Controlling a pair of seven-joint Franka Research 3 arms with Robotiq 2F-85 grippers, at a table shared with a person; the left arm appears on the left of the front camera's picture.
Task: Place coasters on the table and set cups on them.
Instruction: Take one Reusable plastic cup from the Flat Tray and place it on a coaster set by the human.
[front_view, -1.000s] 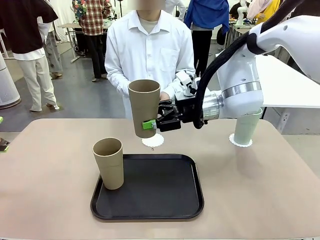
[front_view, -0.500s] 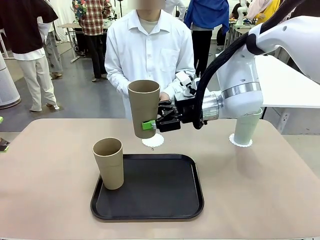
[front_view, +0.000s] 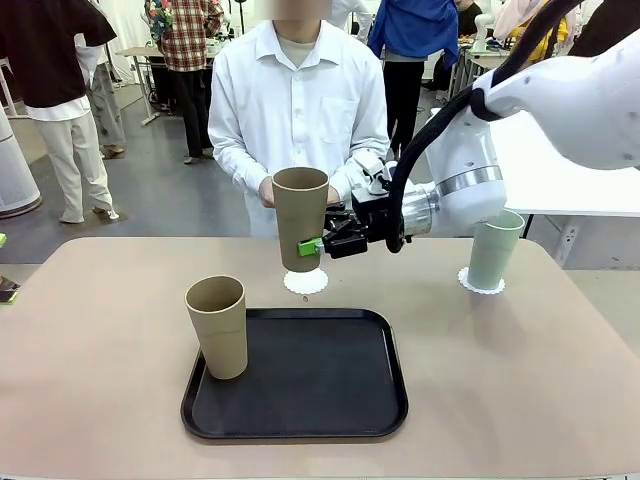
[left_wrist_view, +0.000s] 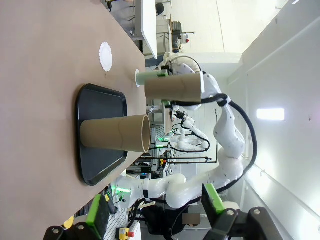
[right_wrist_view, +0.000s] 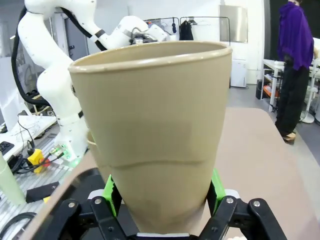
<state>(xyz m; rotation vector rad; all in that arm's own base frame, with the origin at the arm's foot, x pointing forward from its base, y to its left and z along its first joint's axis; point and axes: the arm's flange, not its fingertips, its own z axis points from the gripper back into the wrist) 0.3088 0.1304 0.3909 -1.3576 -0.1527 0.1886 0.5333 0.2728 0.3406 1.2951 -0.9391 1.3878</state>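
Sitting nearest, one tan cup (front_view: 217, 325) waits on the black tray (front_view: 300, 400). Past it the right hand (front_view: 305, 248) pinches the other tan cup (front_view: 300, 205) low down, hanging well above the middle coaster (front_view: 305, 284). Let go off-centre and it'd probably tip or drag the paper. Meanwhile the left hand (left_wrist_view: 155, 212) is spread, empty. Farthest, the mint cup (front_view: 493, 250) sits on its coaster (front_view: 481, 283) on the desk (front_view: 100, 330).

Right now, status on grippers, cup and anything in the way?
Right gripper shut on tan cup, well above bare coaster. Left gripper open, empty. Person's hand close behind cup.
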